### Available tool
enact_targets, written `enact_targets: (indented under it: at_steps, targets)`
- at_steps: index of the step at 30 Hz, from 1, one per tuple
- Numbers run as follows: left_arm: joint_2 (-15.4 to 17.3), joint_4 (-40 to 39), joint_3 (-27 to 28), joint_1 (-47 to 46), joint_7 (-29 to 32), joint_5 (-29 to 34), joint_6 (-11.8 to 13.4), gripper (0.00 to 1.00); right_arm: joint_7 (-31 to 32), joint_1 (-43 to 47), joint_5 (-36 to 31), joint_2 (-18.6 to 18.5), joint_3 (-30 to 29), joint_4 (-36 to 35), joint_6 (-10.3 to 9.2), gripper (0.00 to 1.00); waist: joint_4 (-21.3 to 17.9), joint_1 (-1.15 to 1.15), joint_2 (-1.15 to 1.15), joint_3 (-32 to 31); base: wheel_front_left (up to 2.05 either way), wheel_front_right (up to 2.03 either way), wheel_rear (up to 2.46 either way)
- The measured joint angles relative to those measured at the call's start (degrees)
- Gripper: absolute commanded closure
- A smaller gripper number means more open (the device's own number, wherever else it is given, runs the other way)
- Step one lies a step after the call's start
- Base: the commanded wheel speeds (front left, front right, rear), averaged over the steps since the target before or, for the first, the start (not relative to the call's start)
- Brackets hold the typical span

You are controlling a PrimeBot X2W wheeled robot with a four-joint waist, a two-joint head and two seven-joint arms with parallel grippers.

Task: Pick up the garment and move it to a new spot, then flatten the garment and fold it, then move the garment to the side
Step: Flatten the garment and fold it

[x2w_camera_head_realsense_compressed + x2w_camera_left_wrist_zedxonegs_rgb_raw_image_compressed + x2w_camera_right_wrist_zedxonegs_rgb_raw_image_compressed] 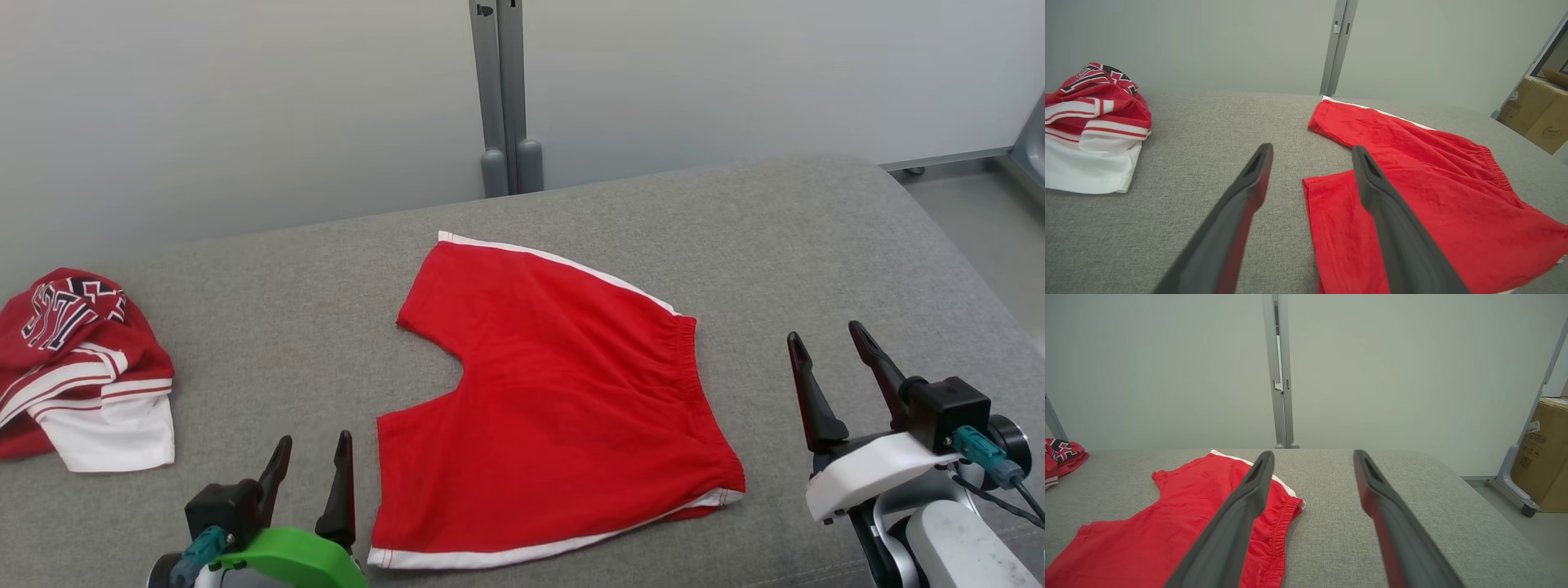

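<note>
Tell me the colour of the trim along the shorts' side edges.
White trim on red shorts, clearest in the head view.

Two grippers: left gripper (316, 438), right gripper (823, 331). One pair of red shorts (555, 392) lies between them. One crumpled red-and-white jersey (82, 367) lies outside the left gripper.

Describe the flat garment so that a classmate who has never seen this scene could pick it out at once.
Start at the grey padded surface before the pale wall. At its middle, between the left pincer and right pincer, lie the shorts, spread flat. Unlike the crumpled bundle at the left edge, with stripes and lettering, they are plain red with white trim.
</note>
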Motion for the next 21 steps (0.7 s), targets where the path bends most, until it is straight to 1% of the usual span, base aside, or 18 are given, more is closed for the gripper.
enact_targets:
  at_steps: [8, 12, 21]
  targets:
    - [-0.53, -1.38, 1.85, 1.86, 0.00, 0.77, 0.03, 0.00, 0.00, 0.15, 0.00, 0.15, 0.23, 0.11, 0.00, 0.00, 0.50, 0.00, 0.00, -0.34, 0.00, 0.00, 0.00]
    - [-0.87, -1.75, 2.15, 2.01, 0.00, 2.27, 0.20, 0.00, 0.00, 0.33, -0.01, 0.21, 0.30, 0.24, 0.02, 0.00, 0.83, 0.00, 0.00, -0.53, 0.00, 0.00, 0.00]
    - [-1.19, -2.81, 2.50, 3.18, 0.00, 3.28, 0.27, 0.00, 0.00, 0.42, -0.44, 0.33, 0.46, 0.34, 0.09, 0.00, 1.44, 0.00, 0.00, -0.86, 0.00, 0.00, 0.00]
